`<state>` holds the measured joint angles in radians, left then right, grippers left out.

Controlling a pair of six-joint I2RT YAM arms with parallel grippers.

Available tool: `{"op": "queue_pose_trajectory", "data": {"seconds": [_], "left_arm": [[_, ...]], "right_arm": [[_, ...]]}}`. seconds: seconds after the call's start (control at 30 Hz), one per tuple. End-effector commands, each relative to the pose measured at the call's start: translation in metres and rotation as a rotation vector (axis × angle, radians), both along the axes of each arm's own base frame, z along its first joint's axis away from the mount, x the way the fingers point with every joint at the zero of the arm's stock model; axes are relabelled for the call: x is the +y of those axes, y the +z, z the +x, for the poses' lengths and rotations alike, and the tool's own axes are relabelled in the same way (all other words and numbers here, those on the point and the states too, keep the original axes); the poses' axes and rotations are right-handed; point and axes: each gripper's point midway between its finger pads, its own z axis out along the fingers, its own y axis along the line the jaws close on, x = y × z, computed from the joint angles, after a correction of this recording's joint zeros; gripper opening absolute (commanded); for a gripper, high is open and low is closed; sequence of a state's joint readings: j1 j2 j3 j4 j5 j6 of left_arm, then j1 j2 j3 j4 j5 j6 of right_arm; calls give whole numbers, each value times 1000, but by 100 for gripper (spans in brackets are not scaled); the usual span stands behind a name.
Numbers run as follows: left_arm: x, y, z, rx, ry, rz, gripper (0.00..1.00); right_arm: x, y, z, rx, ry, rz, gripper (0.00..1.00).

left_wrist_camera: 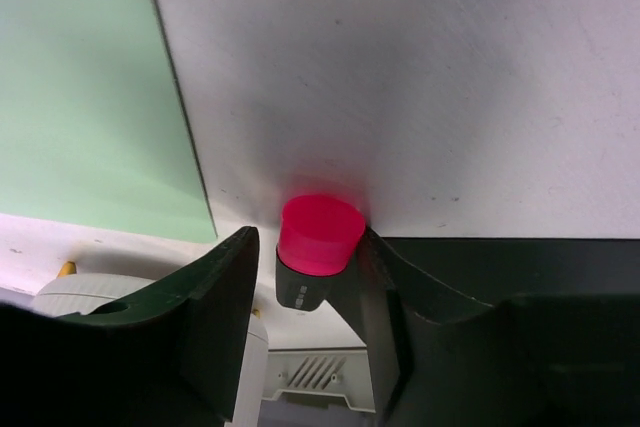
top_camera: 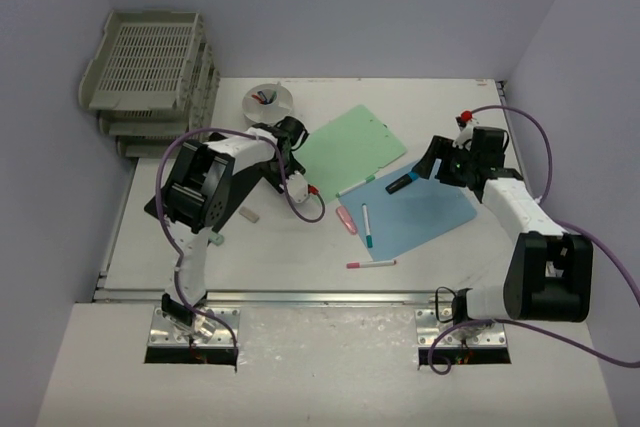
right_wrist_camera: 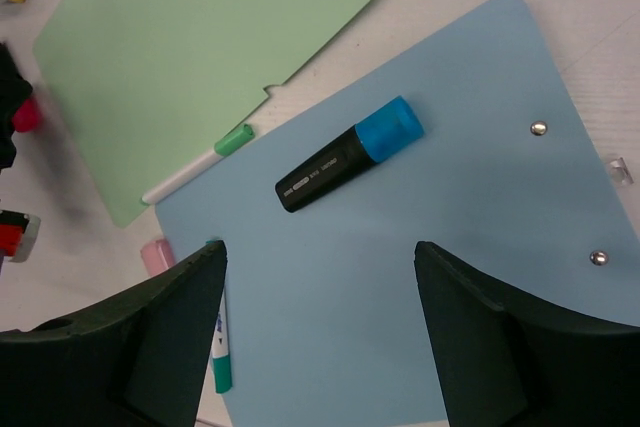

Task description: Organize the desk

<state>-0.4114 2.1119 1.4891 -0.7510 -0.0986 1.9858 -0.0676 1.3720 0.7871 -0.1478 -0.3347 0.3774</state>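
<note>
- Table (top_camera: 280, 267): the big white surface under both arms, with a rail along its near edge. Loose stationery lies mostly at centre and right.
- Left fingers (left_wrist_camera: 215, 297): closed on a pink highlighter (left_wrist_camera: 320, 235), cap pointing down at the table, just beside the edge of the green folder (top_camera: 350, 147). One side shows a sliver of gap, so the hold looks light.
- Right fingers (right_wrist_camera: 150, 347): spread wide and holding nothing, hanging over a blue highlighter (right_wrist_camera: 350, 152) that lies on the blue folder (right_wrist_camera: 400, 277).
- Risk 1: the pink highlighter slips or pivots while carried. The cause would be that light pinch close to the cap end.
- Risk 2: it is released short of the bowl (top_camera: 268, 99), strikes the rim and rolls away (the bowl is small and sits just behind the left wrist).
- Risk 3: the blue highlighter lies diagonally across the right finger gap. Closing without turning the wrist could spin it or skid it over the smooth folder, dragging the folder along.
- Risk 4: the left arm's purple cable (top_camera: 308, 217) loops low near the pink eraser (top_camera: 346, 219) and could sweep it.
- Containers: the bowl holds a few pens. Red and blue bits are visible, but the count is not legible.
- Grey stacked trays (top_camera: 150, 62) in the far left corner: the top tray shows only its slats, and the lower tiers are hidden.
</note>
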Motion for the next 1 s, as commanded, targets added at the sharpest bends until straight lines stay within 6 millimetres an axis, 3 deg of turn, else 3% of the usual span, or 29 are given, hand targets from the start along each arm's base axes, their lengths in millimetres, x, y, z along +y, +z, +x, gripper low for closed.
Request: {"op": "queue_pose_trajectory", "data": {"seconds": [0.0,0.17,0.27,0.33,0.43,0.53,0.63,0.77,0.97], "left_arm": [[-3,-20,2,50,-301,112,36],[-11,-14,3,17,-278,93,20],[-33,4,5,-34,-227,-11,9],[-58,30,5,-64,-146,-166,0],[-102,85,12,-85,82,-513,0],[-116,129,17,-81,249,-745,0],[-119,171,33,-97,463,-1008,0],[-106,224,63,-157,652,-1281,0],[-92,252,103,-241,813,-1468,0]], "right_arm": [[5,31,15,-90,28,38,75],[5,37,13,-107,34,29,74],[5,42,12,-123,35,24,73],[4,48,11,-142,28,20,74],[3,56,10,-173,21,18,75],[2,65,12,-194,9,16,77],[0,69,14,-202,-1,14,78],[0,72,18,-203,-12,22,79],[0,71,21,-195,-24,34,79]]}}
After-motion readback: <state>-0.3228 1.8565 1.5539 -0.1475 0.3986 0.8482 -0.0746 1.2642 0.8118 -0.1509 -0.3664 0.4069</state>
